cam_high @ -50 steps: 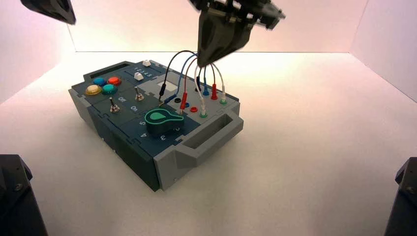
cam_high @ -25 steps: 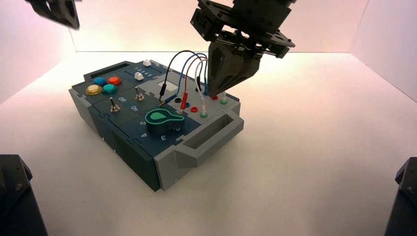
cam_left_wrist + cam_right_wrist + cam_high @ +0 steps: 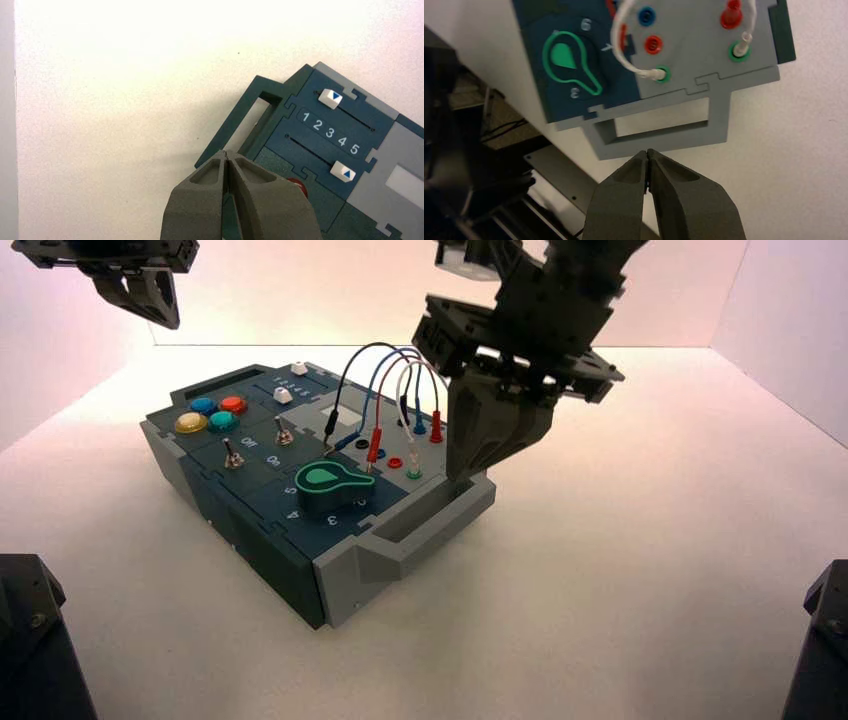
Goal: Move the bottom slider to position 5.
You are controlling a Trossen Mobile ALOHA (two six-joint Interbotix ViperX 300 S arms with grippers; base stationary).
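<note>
The near stretch of white table (image 3: pixel 560 620) in front of the box (image 3: pixel 300 570) lies bare, with open floor to either side and walls well back. The box sits turned, its grey handle end (image 3: pixel 420 525) pointing toward the robot's right-front, the green knob (image 3: pixel 330 485) just behind that edge. The right gripper (image 3: pixel 462 475) hangs tip-down at the grey handle end, beside the white wires (image 3: pixel 412 405) and the red plug (image 3: pixel 436 425); in the right wrist view its fingers (image 3: pixel 624 200) meet at the tips with nothing between them, poised over the handle opening. Half a second ago it stood higher and farther back, over the plug sockets; since then it has come down and toward the box's near right edge.

Farther off, the bottom slider (image 3: pixel 343 171) rests past the end of the numeral row, near position 5 (image 3: pixel 354 149), while the upper slider (image 3: pixel 330 98) sits by numeral 1. The left gripper (image 3: pixel 226 155) hovers high over the box's far-left corner beside the dark handle (image 3: pixel 245 120), fingers pressed together and empty; it has drifted slightly inward from its earlier spot at the upper left
</note>
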